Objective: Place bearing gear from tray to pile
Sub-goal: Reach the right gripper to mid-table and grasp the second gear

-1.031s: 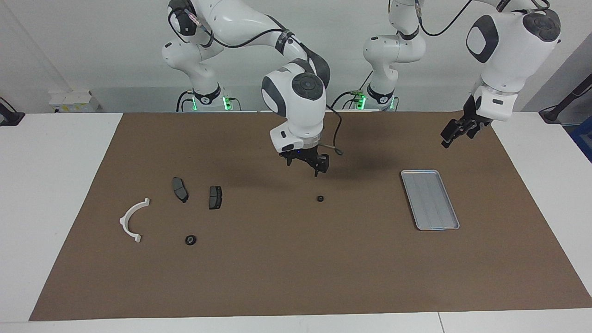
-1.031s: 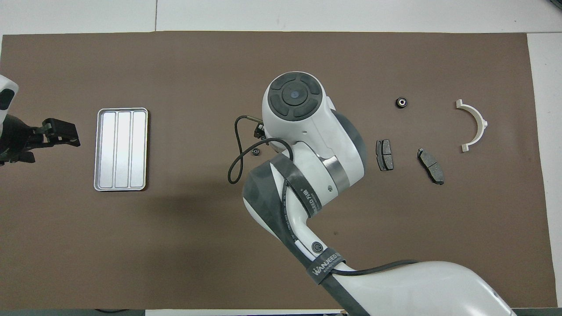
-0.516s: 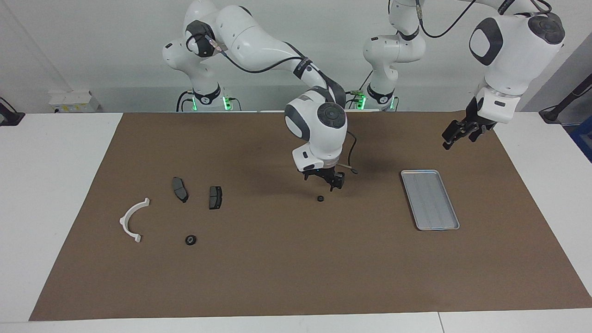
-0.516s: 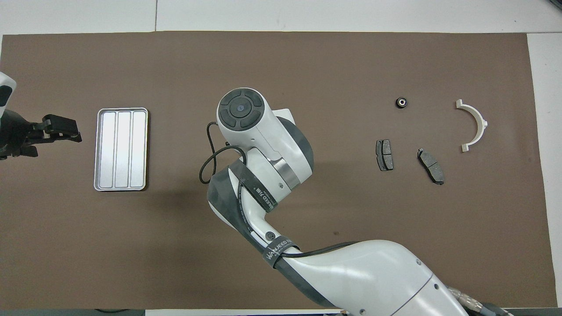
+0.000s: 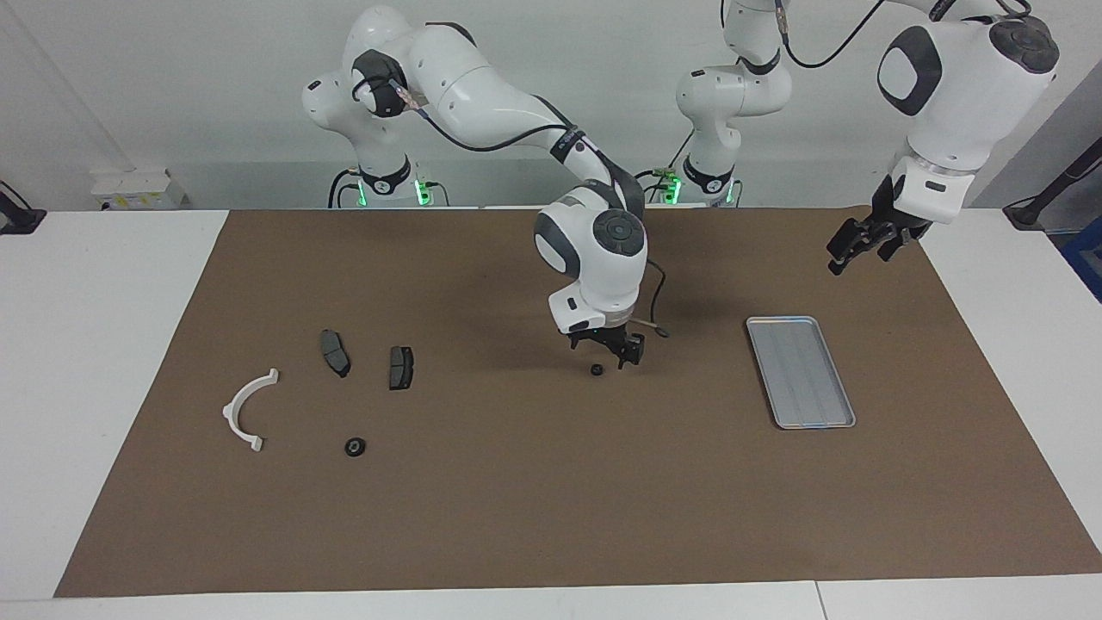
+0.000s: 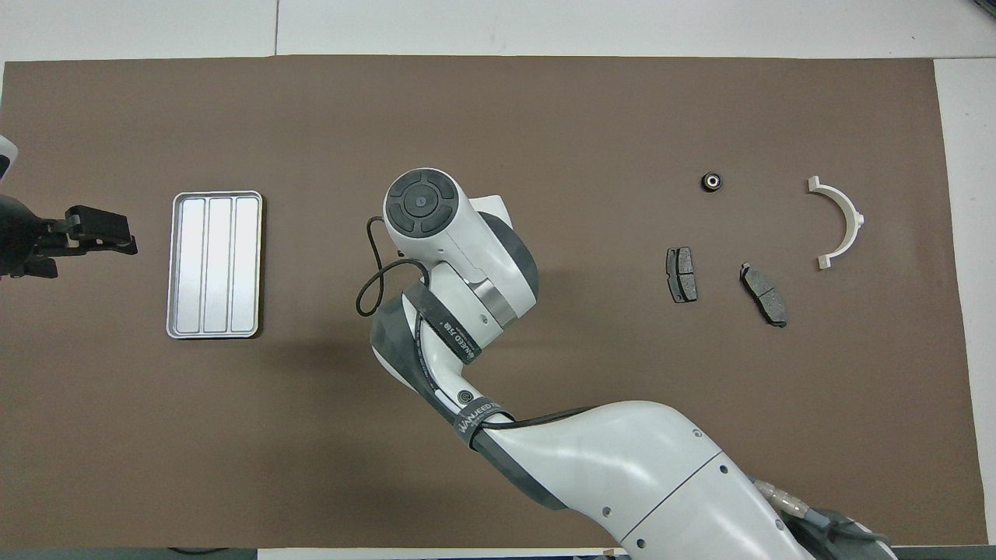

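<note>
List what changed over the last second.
The right tool swung toward the tray end and came down, open, over the loose bearing gear mid-mat, not gripping it. The left tool rose slightly, waiting. Tray, pile and the gear beside it stayed put.

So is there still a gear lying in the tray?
No: in the overhead view the tray shows only its bare ridged floor, and the facing view shows both small gears lying on the brown mat.
</note>
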You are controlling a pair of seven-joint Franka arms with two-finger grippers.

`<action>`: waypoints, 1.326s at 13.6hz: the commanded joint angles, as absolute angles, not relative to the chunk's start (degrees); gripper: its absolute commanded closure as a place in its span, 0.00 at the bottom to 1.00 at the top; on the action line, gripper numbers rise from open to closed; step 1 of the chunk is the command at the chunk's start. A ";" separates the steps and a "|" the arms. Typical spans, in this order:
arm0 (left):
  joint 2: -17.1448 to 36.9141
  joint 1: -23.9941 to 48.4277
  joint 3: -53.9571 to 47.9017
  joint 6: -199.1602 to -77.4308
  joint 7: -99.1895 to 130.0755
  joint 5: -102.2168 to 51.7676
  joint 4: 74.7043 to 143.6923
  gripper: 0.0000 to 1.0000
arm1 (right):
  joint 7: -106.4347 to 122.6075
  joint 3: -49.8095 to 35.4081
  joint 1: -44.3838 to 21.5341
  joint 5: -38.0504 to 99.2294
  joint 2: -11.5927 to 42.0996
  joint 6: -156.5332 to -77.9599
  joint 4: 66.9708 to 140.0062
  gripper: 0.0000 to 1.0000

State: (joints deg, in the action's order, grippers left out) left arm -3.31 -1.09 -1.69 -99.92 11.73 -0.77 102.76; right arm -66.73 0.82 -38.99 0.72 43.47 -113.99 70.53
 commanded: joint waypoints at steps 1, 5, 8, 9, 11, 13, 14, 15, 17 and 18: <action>-4.57 -1.32 -2.02 -97.82 10.72 -1.32 102.39 0.00 | -67.41 1.05 -39.55 -0.61 45.34 -116.98 70.13 0.00; -4.57 -1.41 -2.11 -98.35 9.84 -1.32 102.57 0.00 | -67.41 1.05 -39.11 -2.28 45.88 -117.16 70.22 0.01; -4.39 -1.23 -2.11 -97.74 9.93 -1.32 101.34 0.00 | -67.41 0.97 -39.11 -2.02 45.79 -117.25 70.49 0.07; -4.48 -1.23 -2.20 -97.04 9.93 -1.32 100.73 0.00 | -67.41 0.97 -39.02 -1.85 45.79 -118.12 70.75 0.09; -4.48 -1.23 -2.28 -96.24 9.84 -1.32 100.37 0.00 | -67.41 0.97 -39.20 -1.41 45.62 -119.26 71.72 0.12; -4.57 -1.23 -2.29 -95.89 9.84 -1.23 100.20 0.00 | -67.50 0.97 -39.37 -1.76 45.70 -119.53 71.98 0.15; -4.57 -1.23 -2.29 -95.02 9.84 -1.14 99.93 0.00 | -67.50 0.97 -39.37 -1.76 45.70 -120.92 72.85 0.16; -4.57 -1.23 -2.29 -94.57 9.84 -1.23 98.97 0.00 | -67.50 0.97 -39.38 -1.67 45.79 -121.37 73.30 0.19; -4.57 -1.23 -2.29 -94.66 9.84 -1.23 98.96 0.00 | -67.41 0.97 -39.38 -1.67 45.62 -120.33 73.21 0.20; -4.57 -1.23 -2.29 -94.66 9.76 -1.23 98.96 0.00 | -67.41 0.97 -39.38 -1.58 45.62 -119.54 73.04 0.20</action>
State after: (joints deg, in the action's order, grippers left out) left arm -3.97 -1.08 -2.21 -96.21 10.76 -0.77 99.48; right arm -66.73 1.18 -39.41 -1.32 45.82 -119.59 72.28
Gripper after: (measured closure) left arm 0.000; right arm 0.198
